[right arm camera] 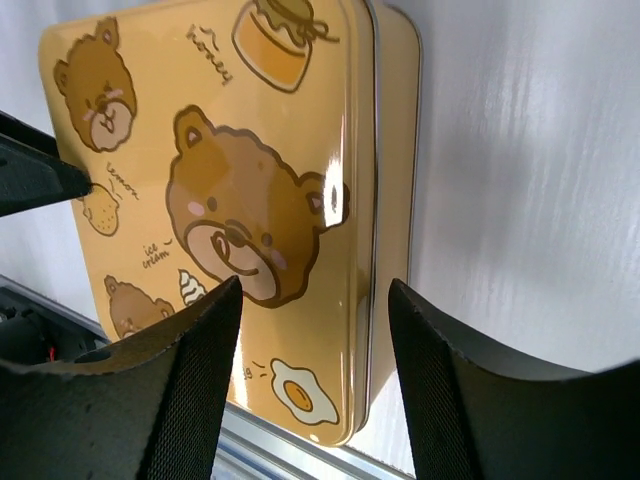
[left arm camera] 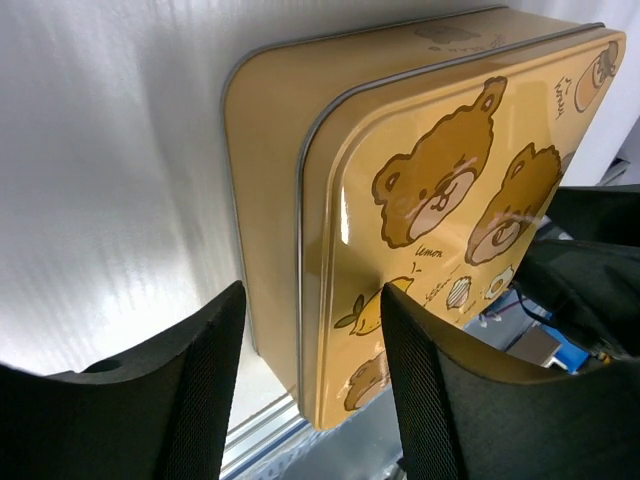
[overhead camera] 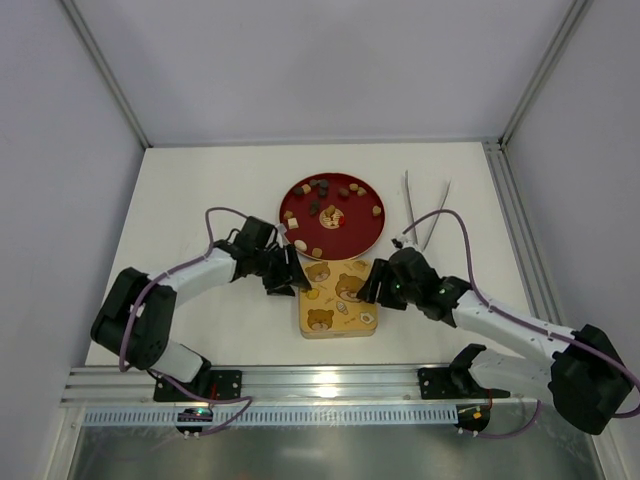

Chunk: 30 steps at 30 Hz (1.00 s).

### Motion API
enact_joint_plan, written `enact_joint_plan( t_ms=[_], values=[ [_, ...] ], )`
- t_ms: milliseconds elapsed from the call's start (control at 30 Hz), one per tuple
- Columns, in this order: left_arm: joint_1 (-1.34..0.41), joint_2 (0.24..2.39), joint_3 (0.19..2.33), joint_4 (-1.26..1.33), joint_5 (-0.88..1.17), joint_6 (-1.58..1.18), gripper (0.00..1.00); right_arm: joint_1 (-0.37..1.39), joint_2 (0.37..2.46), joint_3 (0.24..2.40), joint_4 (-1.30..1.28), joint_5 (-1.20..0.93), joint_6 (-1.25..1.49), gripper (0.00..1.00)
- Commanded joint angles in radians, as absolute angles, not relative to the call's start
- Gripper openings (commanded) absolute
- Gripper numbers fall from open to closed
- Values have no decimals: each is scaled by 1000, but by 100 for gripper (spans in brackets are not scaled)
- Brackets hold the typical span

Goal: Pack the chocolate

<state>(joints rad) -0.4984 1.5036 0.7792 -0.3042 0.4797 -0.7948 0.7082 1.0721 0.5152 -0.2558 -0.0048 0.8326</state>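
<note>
Chocolate (overhead camera: 320, 186) lay on the red plate (overhead camera: 356, 233) while left pincer (overhead camera: 298, 281) and right pincer (overhead camera: 368, 288), jaws apart, flanked the lidded tin (overhead camera: 338, 312)

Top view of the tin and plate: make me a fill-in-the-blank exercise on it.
The chocolate all lies on the ___ plate.
The tin has a closed lid showing cartoon ___.
The left gripper and right gripper flank the tin, both with jaws ___.
Missing words: red; bears; open.

yellow bear-print tin (overhead camera: 340, 300): lid on, just beside red plate (overhead camera: 352, 236) | two thin white strips (overhead camera: 408, 200): right of plate
</note>
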Motion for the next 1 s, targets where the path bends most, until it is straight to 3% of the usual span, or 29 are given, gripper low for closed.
enact_joint_plan(
  t_ms=[0,133,300,367,567,967],
  values=[
    [-469,1444,845,-422,419,-697,57,660,1023,618,-327,-5,767,62],
    [-439,1396,946,-553,422,-615,58,504,971,684,-403,-72,671,66],
    [-416,1322,1075,-630,408,-554,60,460,862,834,-515,-5,572,82],
    [-414,1298,1124,-672,397,-534,61,454,861,891,-561,50,532,84],
    [-414,1224,1198,-693,394,-529,61,454,862,1057,-624,96,511,86],
    [-414,1164,1224,-727,388,-518,63,454,789,1052,-617,167,503,87]
  ],
)
